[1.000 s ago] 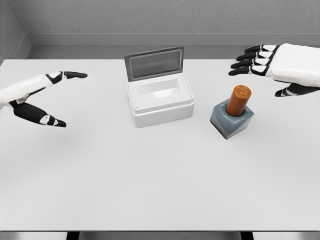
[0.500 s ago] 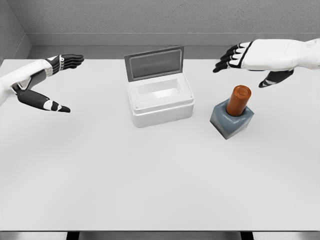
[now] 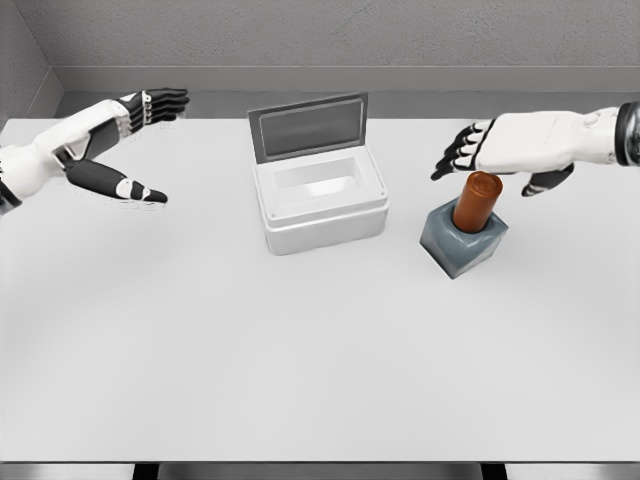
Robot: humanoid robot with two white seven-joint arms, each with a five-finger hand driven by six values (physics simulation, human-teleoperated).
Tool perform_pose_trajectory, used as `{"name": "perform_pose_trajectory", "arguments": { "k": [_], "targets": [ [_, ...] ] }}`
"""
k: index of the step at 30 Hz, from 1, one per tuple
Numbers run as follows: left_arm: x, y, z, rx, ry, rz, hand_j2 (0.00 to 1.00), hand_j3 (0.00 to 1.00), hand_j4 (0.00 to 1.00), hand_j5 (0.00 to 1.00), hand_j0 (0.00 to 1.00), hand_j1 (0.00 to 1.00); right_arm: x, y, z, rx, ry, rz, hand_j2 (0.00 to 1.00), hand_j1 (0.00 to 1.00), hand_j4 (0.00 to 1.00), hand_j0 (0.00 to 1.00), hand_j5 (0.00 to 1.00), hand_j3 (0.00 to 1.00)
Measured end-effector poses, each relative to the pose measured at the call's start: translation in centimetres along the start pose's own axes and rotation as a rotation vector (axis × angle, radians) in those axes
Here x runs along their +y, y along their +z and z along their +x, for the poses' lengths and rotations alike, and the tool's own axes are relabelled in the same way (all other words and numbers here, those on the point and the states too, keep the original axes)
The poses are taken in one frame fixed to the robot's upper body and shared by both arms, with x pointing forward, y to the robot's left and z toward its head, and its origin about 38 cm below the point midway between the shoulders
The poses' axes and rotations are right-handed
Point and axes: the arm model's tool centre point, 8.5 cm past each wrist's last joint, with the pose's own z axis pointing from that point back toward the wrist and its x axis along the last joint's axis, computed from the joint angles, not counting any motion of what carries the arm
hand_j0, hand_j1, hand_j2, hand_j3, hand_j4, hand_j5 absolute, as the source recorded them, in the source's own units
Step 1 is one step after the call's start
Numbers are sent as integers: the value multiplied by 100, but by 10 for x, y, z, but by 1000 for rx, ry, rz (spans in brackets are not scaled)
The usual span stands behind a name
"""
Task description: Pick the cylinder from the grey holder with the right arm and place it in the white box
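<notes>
While my right hand (image 3: 500, 150) hovers open above the orange cylinder (image 3: 477, 200), closing early would tip it in its grey holder (image 3: 462, 242).

White table (image 3: 300, 350) — broad, matte, grey textured wall (image 3: 350, 35) behind — plain

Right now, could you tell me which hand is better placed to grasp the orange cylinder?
The right hand: it hovers open just above the orange cylinder in the grey holder. The left hand is open on the left side of the table, left of the white box.
</notes>
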Motion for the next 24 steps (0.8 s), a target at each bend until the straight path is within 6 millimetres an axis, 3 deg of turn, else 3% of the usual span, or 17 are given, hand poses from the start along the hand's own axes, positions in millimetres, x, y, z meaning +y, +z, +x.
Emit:
{"name": "perform_pose_trajectory", "arguments": {
  "k": [7, 12, 15, 24],
  "targets": [
    [15, -19, -20, 6, 69, 68, 100, 100, 100, 100, 100, 100, 6, -12, 9, -34, 10, 29, 94, 94, 94, 94, 94, 94],
    [8, -29, -40, 30, 123, 78, 100, 100, 100, 100, 100, 100, 8, -14, 12, -43, 14, 37, 86, 86, 86, 86, 86, 86],
    [4, -32, -44, 33, 137, 77, 100, 100, 100, 100, 100, 100, 10, -15, 12, -41, 16, 45, 81, 81, 81, 81, 81, 81],
    [2, -33, -48, 39, 146, 78, 100, 100, 100, 100, 100, 100, 18, -15, 6, -22, 11, 73, 80, 80, 80, 80, 80, 80]
  ]
}}
